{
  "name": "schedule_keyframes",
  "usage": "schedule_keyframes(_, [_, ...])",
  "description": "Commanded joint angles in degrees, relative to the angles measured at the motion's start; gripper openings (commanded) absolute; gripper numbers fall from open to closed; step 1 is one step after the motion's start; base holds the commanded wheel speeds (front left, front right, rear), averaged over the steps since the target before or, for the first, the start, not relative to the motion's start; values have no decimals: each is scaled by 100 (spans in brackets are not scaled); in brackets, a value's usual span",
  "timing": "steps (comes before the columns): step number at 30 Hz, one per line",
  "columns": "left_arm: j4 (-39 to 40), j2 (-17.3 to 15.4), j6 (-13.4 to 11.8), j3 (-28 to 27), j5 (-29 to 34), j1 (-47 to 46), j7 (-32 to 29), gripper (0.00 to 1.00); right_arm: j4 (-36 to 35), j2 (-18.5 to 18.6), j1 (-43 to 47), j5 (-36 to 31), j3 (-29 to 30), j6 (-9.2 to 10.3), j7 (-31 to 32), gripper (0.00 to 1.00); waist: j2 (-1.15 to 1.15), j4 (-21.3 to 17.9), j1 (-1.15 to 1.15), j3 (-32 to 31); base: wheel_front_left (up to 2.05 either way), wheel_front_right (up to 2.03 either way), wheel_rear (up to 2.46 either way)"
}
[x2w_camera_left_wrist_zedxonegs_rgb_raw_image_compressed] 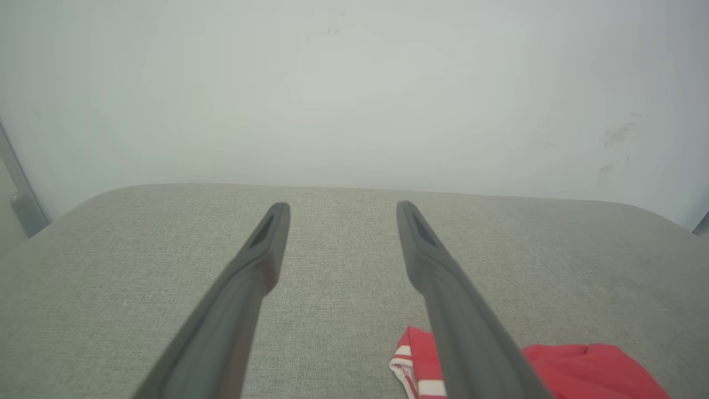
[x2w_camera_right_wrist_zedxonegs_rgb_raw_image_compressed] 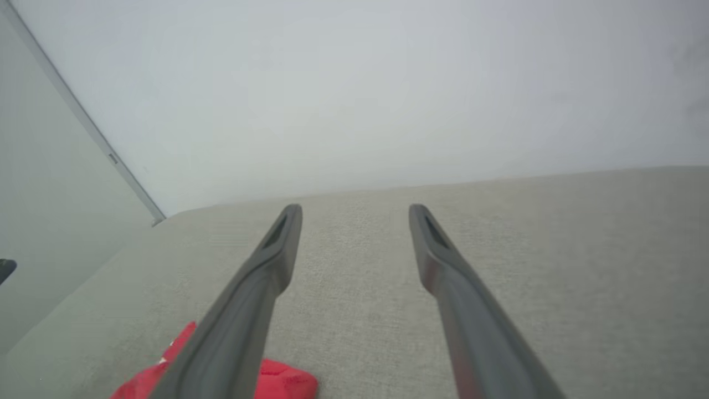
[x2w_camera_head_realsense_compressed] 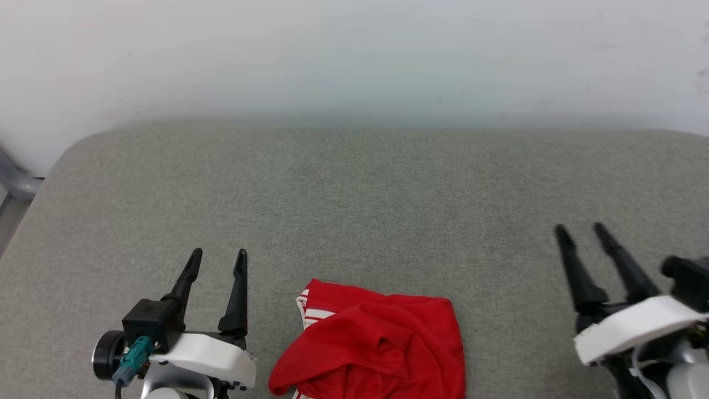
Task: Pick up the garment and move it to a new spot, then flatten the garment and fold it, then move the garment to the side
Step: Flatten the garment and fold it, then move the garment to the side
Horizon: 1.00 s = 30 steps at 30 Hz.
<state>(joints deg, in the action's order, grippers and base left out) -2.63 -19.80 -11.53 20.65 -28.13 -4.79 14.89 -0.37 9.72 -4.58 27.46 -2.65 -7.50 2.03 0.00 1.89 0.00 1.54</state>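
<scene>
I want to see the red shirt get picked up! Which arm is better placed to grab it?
Probably the left. The left gripper is open and sits nearer the crumpled red shirt. The right gripper is open too, but farther away.

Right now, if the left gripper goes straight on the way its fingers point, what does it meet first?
The way looks free: the left gripper points over the grey cushion toward the white wall, probably its first contact. The garment lies off to its right.
</scene>
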Motion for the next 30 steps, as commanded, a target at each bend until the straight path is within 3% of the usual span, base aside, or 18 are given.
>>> schedule_keyframes(1, [17, -48, -31, -33, 59, 96, 37, 100, -165, -107, 168, -315, 285, 3, -77, 100, 0, -55, 0, -81, 0, 0, 0])
schedule_keyframes(5, [53, -58, -68, -111, 174, 230, 39, 100, -541, -258, 541, -1051, 759, 3, -148, 100, 0, -114, 0, -196, 0, 0, 0])
schedule_keyframes(10, [94, -61, -64, -186, 308, 465, 41, 100, -864, -372, 1019, -1408, 896, 3, -208, 100, 0, -156, 0, -321, 0, 0, 0])
schedule_keyframes(20, [169, 105, -17, -369, 525, 815, 35, 100, -1166, -516, 1467, -1575, 849, 3, -144, 100, 0, -210, 0, -431, 0, 0, 0])
schedule_keyframes(30, [219, 235, 100, -565, 651, 652, 36, 100, -1051, -511, 1525, -1081, 1266, 3, 615, 100, 0, -67, 0, -334, 0, 0, 0])
